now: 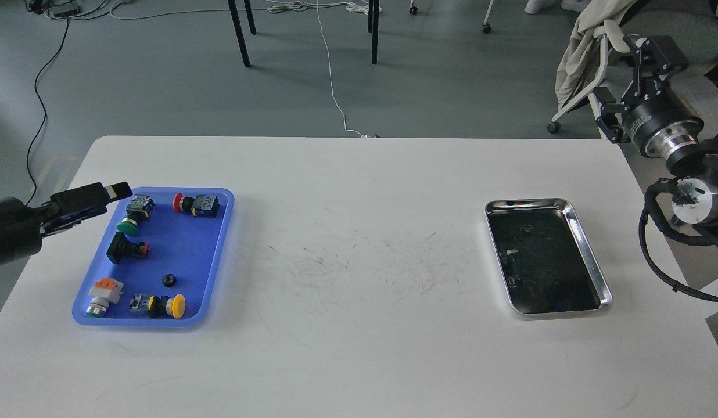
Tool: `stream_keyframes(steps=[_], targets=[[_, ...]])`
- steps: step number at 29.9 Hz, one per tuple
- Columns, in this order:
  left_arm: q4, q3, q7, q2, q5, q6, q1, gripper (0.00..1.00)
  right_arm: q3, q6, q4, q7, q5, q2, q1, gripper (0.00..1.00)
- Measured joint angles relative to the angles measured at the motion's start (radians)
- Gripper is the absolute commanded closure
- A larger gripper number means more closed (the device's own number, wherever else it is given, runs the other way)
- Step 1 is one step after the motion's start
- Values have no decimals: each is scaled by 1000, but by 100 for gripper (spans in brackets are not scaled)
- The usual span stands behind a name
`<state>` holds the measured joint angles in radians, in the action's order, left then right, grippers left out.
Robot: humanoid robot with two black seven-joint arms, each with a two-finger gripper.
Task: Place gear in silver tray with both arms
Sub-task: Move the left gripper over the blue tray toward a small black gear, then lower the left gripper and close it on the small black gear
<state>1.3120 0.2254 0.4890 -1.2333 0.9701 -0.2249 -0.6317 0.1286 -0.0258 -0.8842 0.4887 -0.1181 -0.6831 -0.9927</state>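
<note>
The gear (169, 281) is small, black and round. It lies in the blue tray (216, 261), near its front. The silver tray (591, 261) sits at the right of the table, and a small dark round part (527, 229) lies near its far end. My left gripper (116, 200) hovers at the blue tray's far left corner, well behind the gear, its fingers slightly apart and empty. My right gripper (619, 74) is open and empty, raised off the table's far right corner, well away from the silver tray.
The blue tray also holds several push-button switches: green (128, 223), red (187, 204), yellow (168, 305), black (124, 248) and a grey one with an orange top (103, 293). A chair with cloth (585, 58) stands behind my right gripper. The white table (359, 261) is scuffed in the middle.
</note>
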Motion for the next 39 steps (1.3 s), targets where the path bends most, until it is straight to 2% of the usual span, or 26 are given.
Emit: stream_keyframes(steps=[1,3,13,21,34,39], targets=[[3,-6,0,-4,-4,2,1,11,0,0,0,0,0,0,0,4],[9,-10,0,-18,-7,3,1,1,0,0,0,0,0,1,0,4],[35,-6,0,-45,30,-32,-12,1,0,18,-10,0,0,8,2,4],[60,-13,0,-9,444,140,-6,2,0,21,-13,0,1,6,2,4],[-7,-14,0,136,737,208,-6,3,-6,36,-10,0,3,5,-2,4],[-38,-16,0,162,769,208,0,8,-11,41,-8,0,4,5,-3,4]])
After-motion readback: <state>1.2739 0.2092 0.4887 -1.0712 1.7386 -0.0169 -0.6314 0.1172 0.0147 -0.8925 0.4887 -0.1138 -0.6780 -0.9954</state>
